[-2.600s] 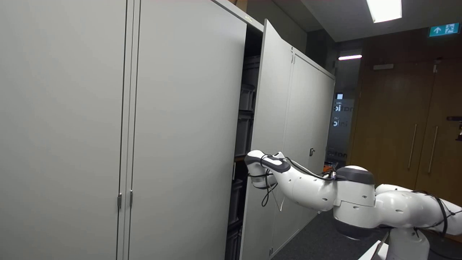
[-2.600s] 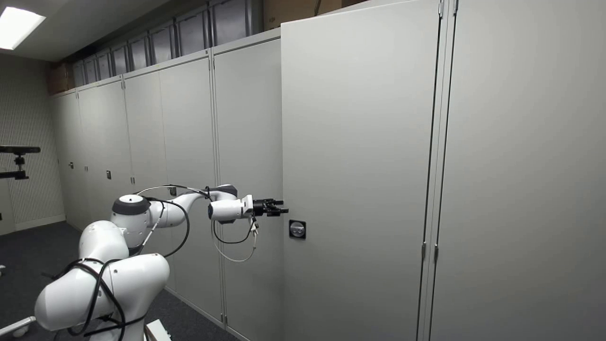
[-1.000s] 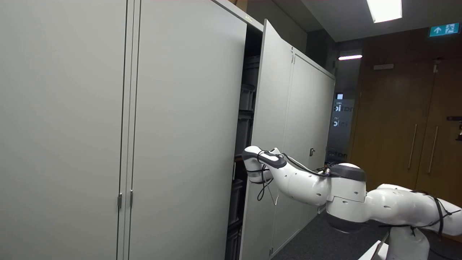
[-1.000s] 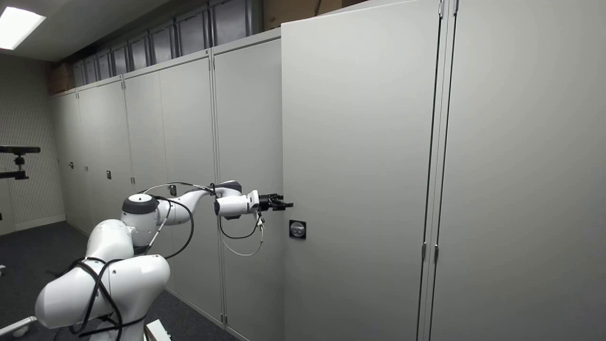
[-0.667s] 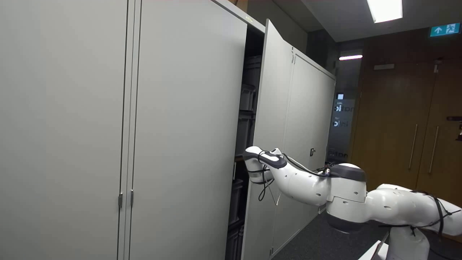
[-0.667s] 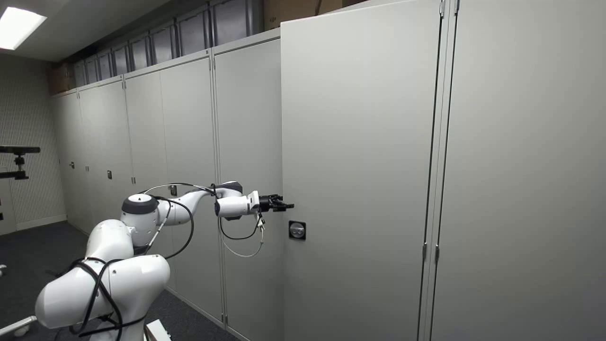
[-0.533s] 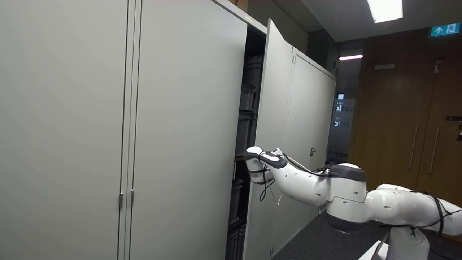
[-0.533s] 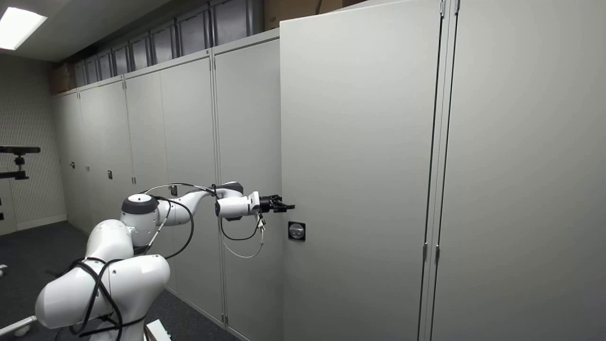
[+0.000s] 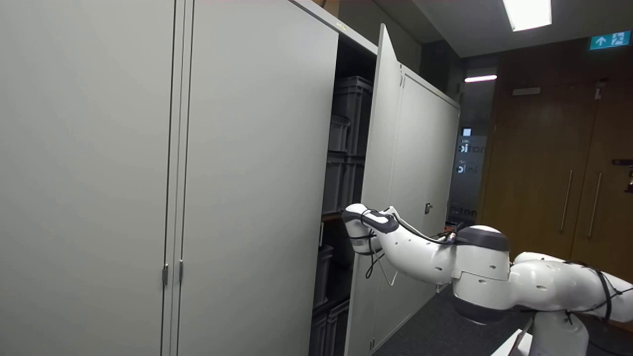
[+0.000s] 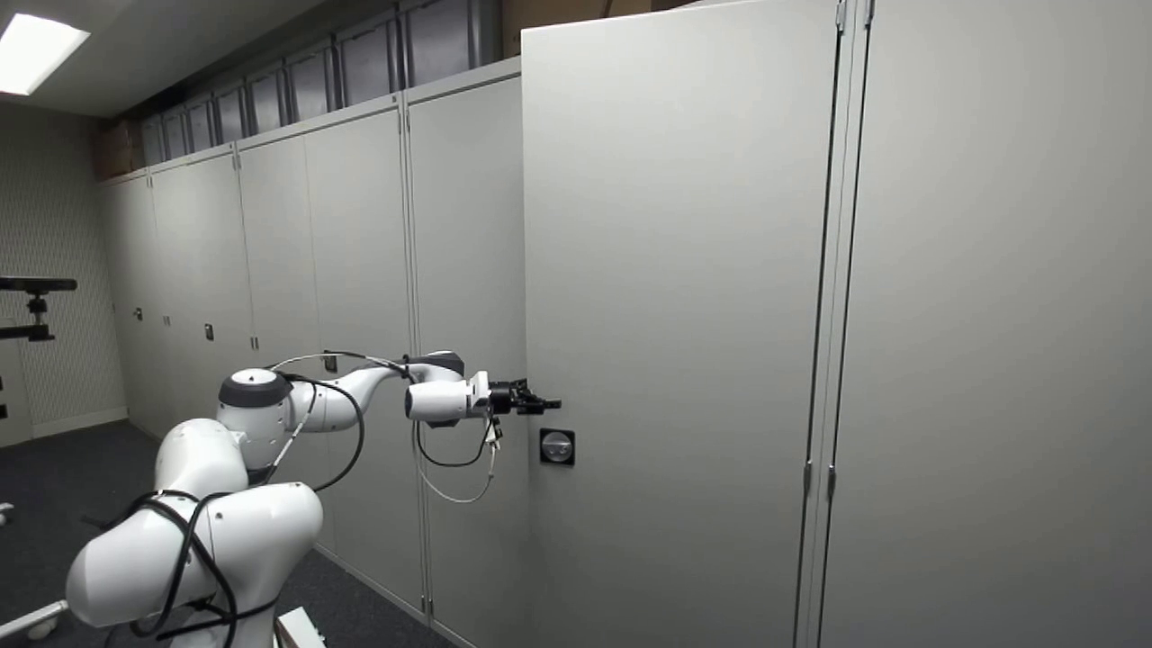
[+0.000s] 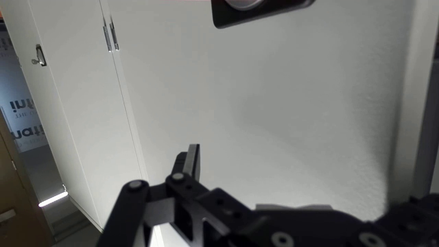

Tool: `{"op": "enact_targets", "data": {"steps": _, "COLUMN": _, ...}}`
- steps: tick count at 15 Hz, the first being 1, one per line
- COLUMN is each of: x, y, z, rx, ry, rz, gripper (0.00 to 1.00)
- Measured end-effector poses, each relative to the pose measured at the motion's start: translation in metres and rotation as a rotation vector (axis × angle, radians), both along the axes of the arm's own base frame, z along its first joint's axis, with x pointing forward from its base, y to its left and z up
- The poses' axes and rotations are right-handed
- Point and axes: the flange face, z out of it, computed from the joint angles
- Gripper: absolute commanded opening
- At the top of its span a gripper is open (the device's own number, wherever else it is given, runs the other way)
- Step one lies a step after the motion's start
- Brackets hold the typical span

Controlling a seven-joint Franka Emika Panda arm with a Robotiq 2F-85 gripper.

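Note:
A tall light-grey cabinet door stands ajar; it also shows in an exterior view and fills the wrist view. My gripper is open at the door's free edge, just above the round latch in its black plate. One finger lies in front of the door's face. The other finger is hidden beyond the door's edge. Whether either finger touches the door I cannot tell. The latch plate is cut off at the top of the wrist view. Grey crates show inside the gap.
Closed cabinet doors flank the open one, also in an exterior view. Crates stand on top of the cabinets. Cables hang below the wrist. A camera on a stand is at the left. Wooden doors are behind.
The gripper first moved in past the door's edge. Since then the door has swung wider open, showing more crates, and the gripper has moved outward with it.

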Motion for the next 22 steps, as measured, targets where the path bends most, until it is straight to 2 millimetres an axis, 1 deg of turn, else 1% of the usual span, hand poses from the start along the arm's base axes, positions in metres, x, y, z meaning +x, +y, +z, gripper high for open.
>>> {"op": "enact_targets", "data": {"steps": 10, "x": -0.022, "y": -0.006, "z": 0.000, "rx": -0.003, "ry": 0.003, "rz": -0.026, "gripper": 1.00}}
{"op": "enact_targets", "data": {"steps": 22, "x": -0.050, "y": -0.001, "z": 0.006, "rx": 0.002, "ry": -0.013, "rz": -0.028, "gripper": 1.00}}
